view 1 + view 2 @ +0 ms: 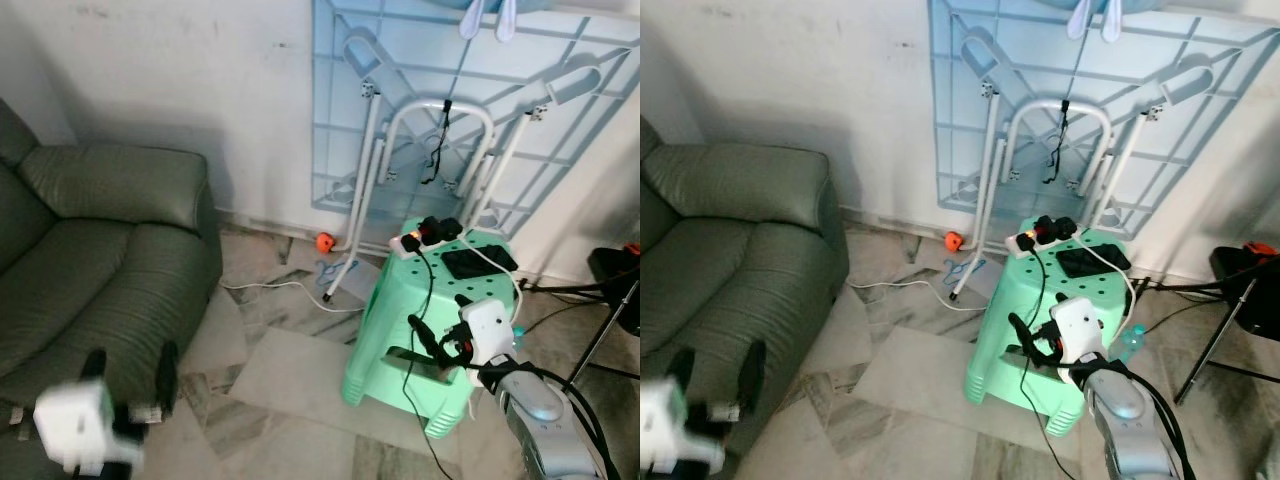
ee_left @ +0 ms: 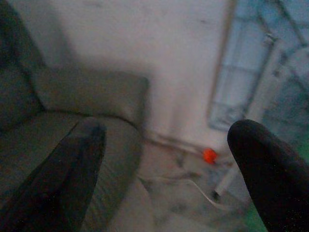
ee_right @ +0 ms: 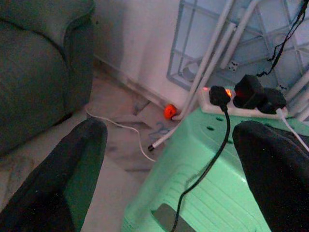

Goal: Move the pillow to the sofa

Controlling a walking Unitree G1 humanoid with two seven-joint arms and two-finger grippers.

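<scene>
Sofa (image 1: 90,250) sits at the robot's left: dark green, ribbed seat cushion, padded armrest against the white wall. Can't make out a pillow on it or anywhere on the floor, so its location can't be told.

Left gripper (image 1: 125,375) is low at the left, just in front of the sofa's seat edge, motion-blurred; both black fingers (image 2: 72,169) stand well apart, nothing between them. Right gripper (image 1: 1025,340) is raised at the right, fingers spread wide and empty, hovering just beside the near face of a mint-green plastic stool (image 1: 400,340).

Clutter around:
- Stool top carries a white power strip (image 3: 217,99) with red switch lit, black plugs in it, plus a flat black pad (image 1: 478,262). A black cable (image 3: 212,154) hangs down the stool's front.
- Behind the stool, a white tubular folding frame (image 1: 440,130) leans on a pale blue lattice panel (image 1: 400,60) against the wall.
- Small orange ball (image 1: 323,242) on the floor at the wall's base.
- White cord (image 1: 280,290) runs across the marble floor (image 1: 290,390) between sofa and stool.
- Black stand legs (image 1: 1230,330) at far right.

Floor strip between sofa and stool is crossed by that cord.
</scene>
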